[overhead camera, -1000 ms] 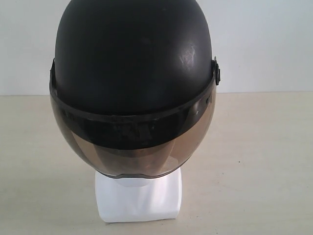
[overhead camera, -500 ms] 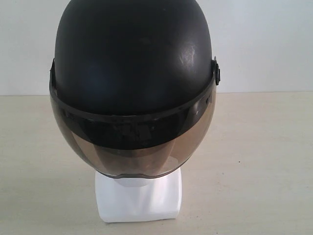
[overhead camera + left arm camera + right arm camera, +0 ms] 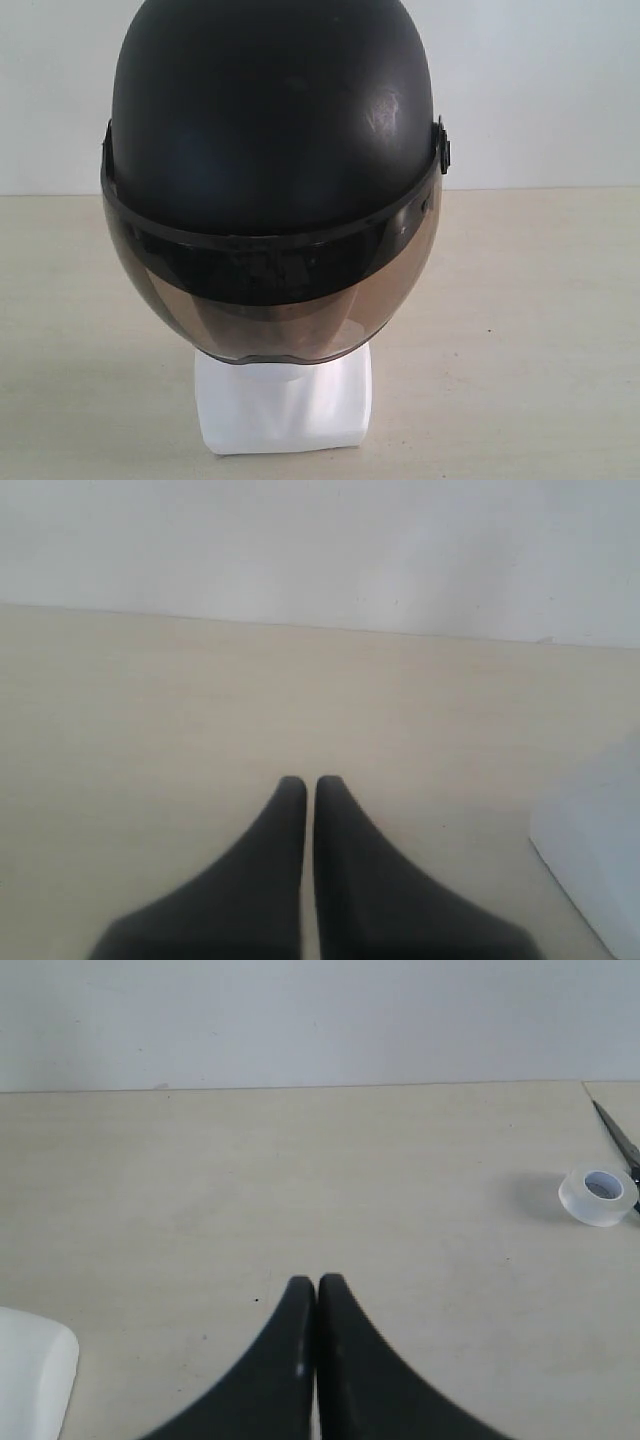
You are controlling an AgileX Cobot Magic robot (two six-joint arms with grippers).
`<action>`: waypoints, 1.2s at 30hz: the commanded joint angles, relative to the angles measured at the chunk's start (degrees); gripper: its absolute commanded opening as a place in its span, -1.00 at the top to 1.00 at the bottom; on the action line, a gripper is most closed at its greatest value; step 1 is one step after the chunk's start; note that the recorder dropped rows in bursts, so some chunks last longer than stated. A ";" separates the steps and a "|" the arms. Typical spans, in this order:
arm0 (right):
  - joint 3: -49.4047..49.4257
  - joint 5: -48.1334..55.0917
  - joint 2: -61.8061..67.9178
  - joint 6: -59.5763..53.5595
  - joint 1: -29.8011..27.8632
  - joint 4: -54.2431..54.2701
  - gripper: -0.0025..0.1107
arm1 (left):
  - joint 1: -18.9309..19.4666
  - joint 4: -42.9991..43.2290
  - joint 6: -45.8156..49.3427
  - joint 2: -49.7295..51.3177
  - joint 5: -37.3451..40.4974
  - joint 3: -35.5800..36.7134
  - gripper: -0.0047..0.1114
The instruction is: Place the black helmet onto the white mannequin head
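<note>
Bright even light, faint sheen on the black helmet (image 3: 385, 115)

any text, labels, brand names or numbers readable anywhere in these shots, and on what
None: no view shows a readable word, number or sign.
The black helmet: only scuff marks on the shell, no logo or lettering.
The visor: plain tint, no print.
The white mannequin head: the part that shows is blank.
The tape roll: no print can be made out.

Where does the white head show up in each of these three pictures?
Exterior: head at bottom centre, only its base showing under the helmet.
Left wrist: blurred white corner at the frame edge, probably its base.
Right wrist: white corner at the frame edge, likewise.
Shared: the beige table.
</note>
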 commanded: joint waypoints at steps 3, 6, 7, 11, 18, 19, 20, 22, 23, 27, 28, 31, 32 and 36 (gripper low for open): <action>-0.27 -0.04 -0.20 -0.40 -0.07 -0.30 0.96 | 0.22 -0.76 0.56 -0.22 0.83 0.21 0.84; -0.27 -0.04 -0.20 -0.40 -0.07 -0.30 0.96 | 0.22 -0.76 0.56 -0.22 0.83 0.21 0.84; -0.27 -0.04 -0.20 -0.40 -0.07 -0.30 0.96 | 0.22 -0.76 0.56 -0.22 0.83 0.21 0.84; -0.27 -0.04 -0.20 -0.40 -0.07 -0.30 0.96 | 0.22 -0.76 0.56 -0.22 0.83 0.21 0.84; -0.07 -0.28 -0.29 0.79 -0.42 -0.29 0.96 | 0.22 -0.76 0.56 -0.22 0.83 0.21 0.84; 0.45 -1.59 -1.19 0.79 -1.78 -0.40 0.96 | 0.22 -0.76 0.56 -0.22 0.83 0.21 0.84; 1.49 -4.79 -2.16 1.71 -3.84 -0.28 0.96 | 0.22 -0.76 0.56 -0.22 0.83 0.21 0.84; 4.60 -14.48 -4.35 5.63 -8.40 -0.28 0.96 | 0.11 -0.76 0.56 -0.22 0.83 0.21 0.84; 7.07 -19.72 -5.98 6.66 -11.06 -0.13 0.96 | 0.11 -0.76 0.56 -0.22 0.83 0.21 0.84; 18.01 -37.11 -13.87 6.98 -21.74 -0.48 0.96 | 0.11 -0.76 0.56 -0.22 0.83 0.21 0.84; 20.81 -39.77 -16.13 6.98 -24.45 -0.51 0.96 | 0.11 -0.76 0.56 -0.22 0.83 0.21 0.84; 27.89 -42.32 -22.76 7.86 -30.44 -0.38 0.96 | 0.11 -0.76 0.56 -0.22 0.83 0.21 0.84; 29.81 -42.20 -25.40 9.23 -32.10 -0.38 0.96 | 0.11 -0.76 0.56 -0.22 0.83 0.21 0.84; 36.24 -44.50 -35.35 13.63 -36.91 -0.38 0.96 | 0.11 -0.76 0.56 -0.22 0.83 0.21 0.84</action>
